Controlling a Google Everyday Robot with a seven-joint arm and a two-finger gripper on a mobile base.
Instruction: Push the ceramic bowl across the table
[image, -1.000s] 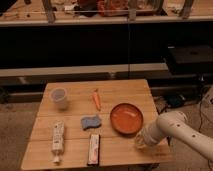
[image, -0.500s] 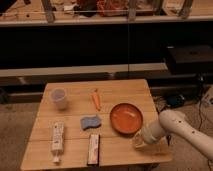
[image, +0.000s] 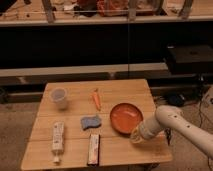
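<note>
The orange-red ceramic bowl (image: 126, 117) sits upright on the right half of the light-wood slatted table (image: 120, 90). My gripper (image: 136, 135), pale and at the end of the white arm coming in from the lower right, is low over the table at the bowl's near right rim, touching it or very close to it. The gripper's tip partly hides the rim of the bowl there.
A translucent white cup (image: 59, 97) stands at the far left. An orange carrot (image: 96, 98) lies mid-table, with a blue sponge (image: 90, 122) in front of it. A white tube (image: 58, 137) and a dark-edged pale snack bar (image: 93, 148) lie near the front edge. Dark shelving stands behind the table.
My gripper has edged slightly left towards the bowl's near right rim. The bowl has not visibly moved.
</note>
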